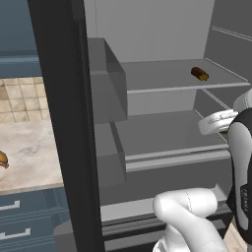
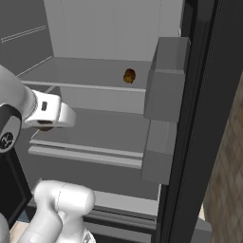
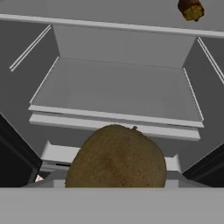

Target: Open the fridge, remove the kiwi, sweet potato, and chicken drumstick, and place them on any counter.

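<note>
The fridge stands open, its light grey shelves facing me. In the hand view the kiwi, a round olive-brown ball, sits close in front of the camera and hides the fingertips. My gripper is shut on it, just outside the middle shelf, with a bit of the kiwi peeking under the white hand. On the upper shelf lies the sweet potato, towards the right. The golden chicken drumstick rests on the beige counter at the far left edge.
The fridge's open black left door with grey door bins stands between the counter and the fridge interior. The right door with its bins flanks the other side. Blue-grey drawers sit under the counter.
</note>
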